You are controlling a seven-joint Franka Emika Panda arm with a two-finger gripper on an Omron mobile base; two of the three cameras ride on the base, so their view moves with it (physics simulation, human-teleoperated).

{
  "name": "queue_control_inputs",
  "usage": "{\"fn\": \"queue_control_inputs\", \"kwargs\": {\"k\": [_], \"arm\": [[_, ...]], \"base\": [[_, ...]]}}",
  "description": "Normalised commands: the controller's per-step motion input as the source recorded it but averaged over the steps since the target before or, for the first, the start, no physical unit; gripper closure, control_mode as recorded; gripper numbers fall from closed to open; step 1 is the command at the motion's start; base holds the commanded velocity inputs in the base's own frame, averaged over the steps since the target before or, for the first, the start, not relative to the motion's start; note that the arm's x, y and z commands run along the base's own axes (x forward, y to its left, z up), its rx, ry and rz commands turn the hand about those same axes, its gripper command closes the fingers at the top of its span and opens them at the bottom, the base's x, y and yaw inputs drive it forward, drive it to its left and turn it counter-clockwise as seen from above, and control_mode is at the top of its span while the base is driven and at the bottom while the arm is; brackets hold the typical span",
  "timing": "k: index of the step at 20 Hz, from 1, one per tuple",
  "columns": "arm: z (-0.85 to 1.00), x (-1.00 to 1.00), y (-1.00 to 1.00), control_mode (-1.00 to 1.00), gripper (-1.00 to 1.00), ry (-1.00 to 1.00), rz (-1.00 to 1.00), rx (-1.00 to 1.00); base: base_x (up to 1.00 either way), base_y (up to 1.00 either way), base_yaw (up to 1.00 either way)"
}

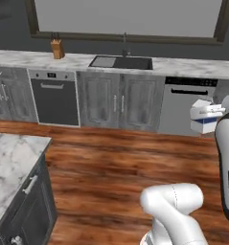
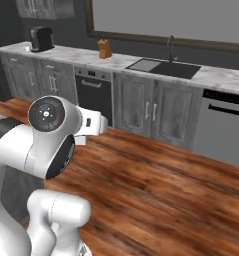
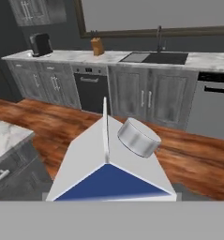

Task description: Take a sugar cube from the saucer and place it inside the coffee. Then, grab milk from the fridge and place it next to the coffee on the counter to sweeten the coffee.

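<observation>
Aloft, the milk carton sits gripped between the fingers.

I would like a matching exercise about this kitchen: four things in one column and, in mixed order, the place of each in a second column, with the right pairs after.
Things:
1. milk carton
2. knife block
3. coffee machine
4. sink

Places:
A. set into the counter under the window
B. far left end of the counter
C. held up in the pincer above the wood floor
D. on the counter, above the oven

Pairs: 1-C, 2-D, 3-B, 4-A
</observation>
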Motion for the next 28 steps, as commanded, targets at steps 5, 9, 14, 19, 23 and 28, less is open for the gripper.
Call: {"fn": "queue_control_inputs", "kwargs": {"k": [5,9,14,19,23,28], "arm": [[0.0,0.0,0.0,1.0,1.0,0.0,0.0,0.0],[0.0,0.0,0.0,1.0,1.0,0.0,0.0,0.0],[0.0,0.0,0.0,1.0,1.0,0.0,0.0,0.0],[0.0,0.0,0.0,1.0,1.0,0.0,0.0,0.0],[0.0,0.0,0.0,1.0,1.0,0.0,0.0,0.0],[0.0,0.0,0.0,1.0,1.0,0.0,0.0,0.0]], "base": [[1.0,0.0,0.15],[1.0,0.0,0.16],[1.0,0.05,0.17],[1.0,0.29,0.13],[1.0,0.6,0.09],[1.0,0.59,0.08]]}}
